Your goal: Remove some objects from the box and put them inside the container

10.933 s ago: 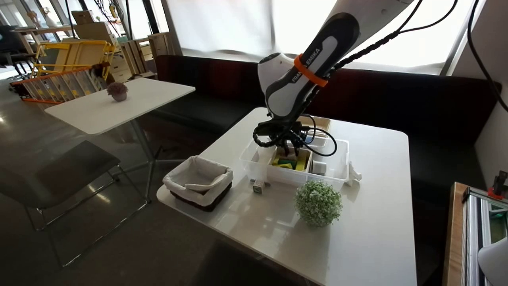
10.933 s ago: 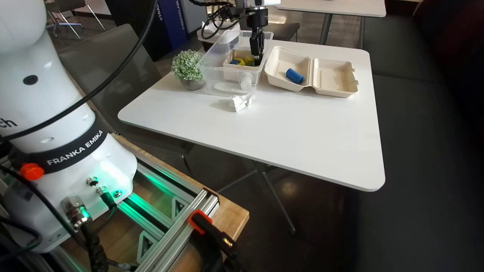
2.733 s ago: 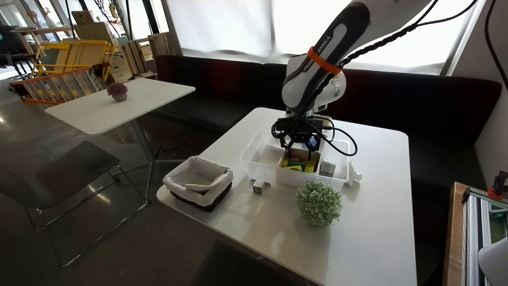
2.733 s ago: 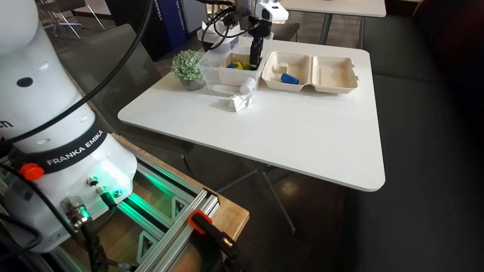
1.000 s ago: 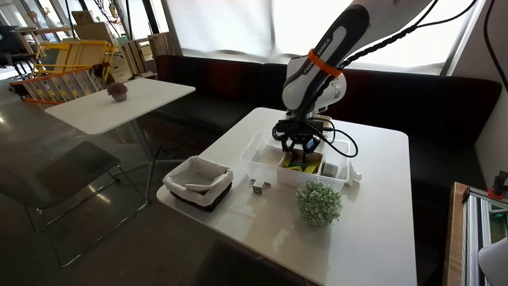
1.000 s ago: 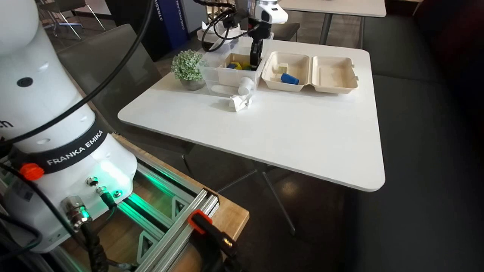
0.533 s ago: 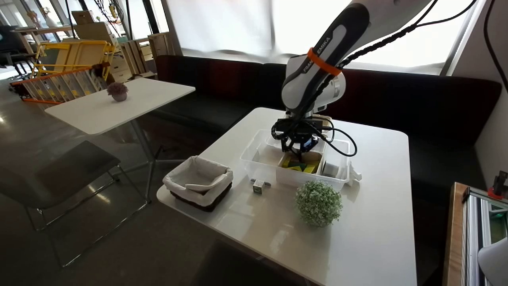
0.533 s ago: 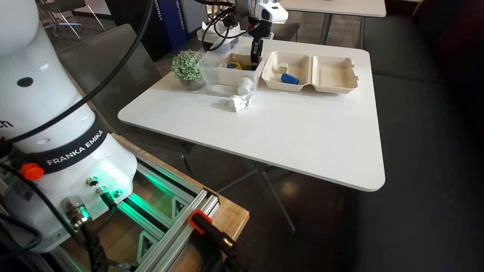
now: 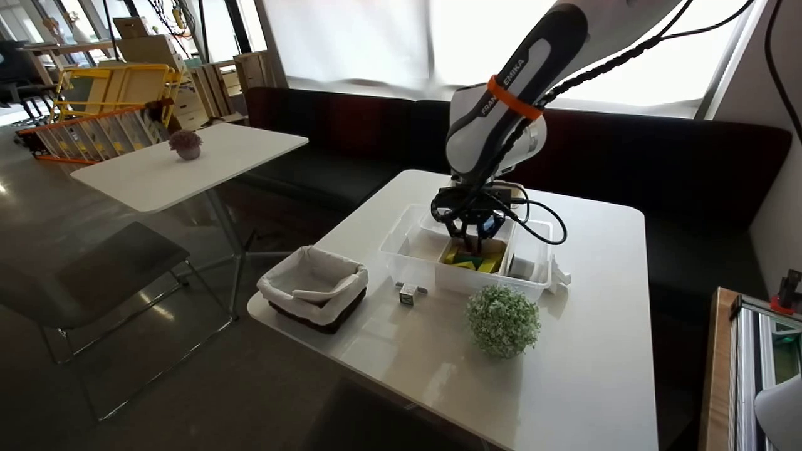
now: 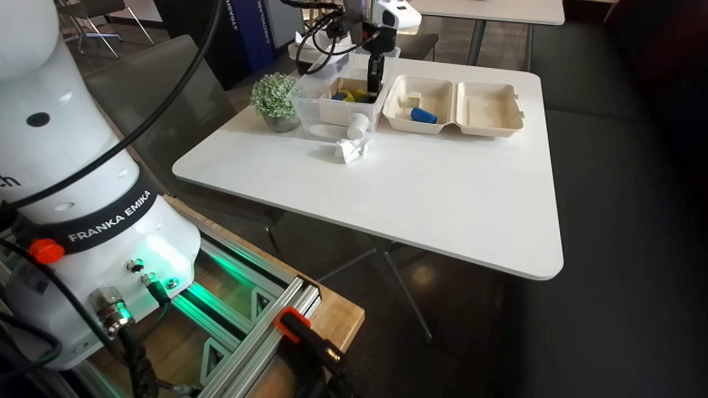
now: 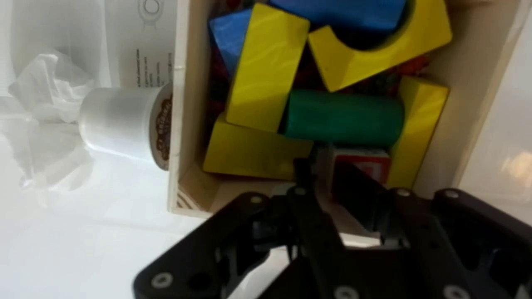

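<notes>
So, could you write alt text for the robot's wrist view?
A black gripper reaches into a pale box at a red-and-white block; whether it holds the block is unclear. Yellow blocks, blue blocks and a green cylinder share the box; a white tub lies outside, left.

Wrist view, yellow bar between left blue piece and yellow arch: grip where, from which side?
Likely from above, mid-length, across the long sides of the yellow bar: they run straight and parallel, and a gap there parts it from the yellow arch. The left blue piece crowds the other side; walls of the box would hinder sideways entry.
</notes>
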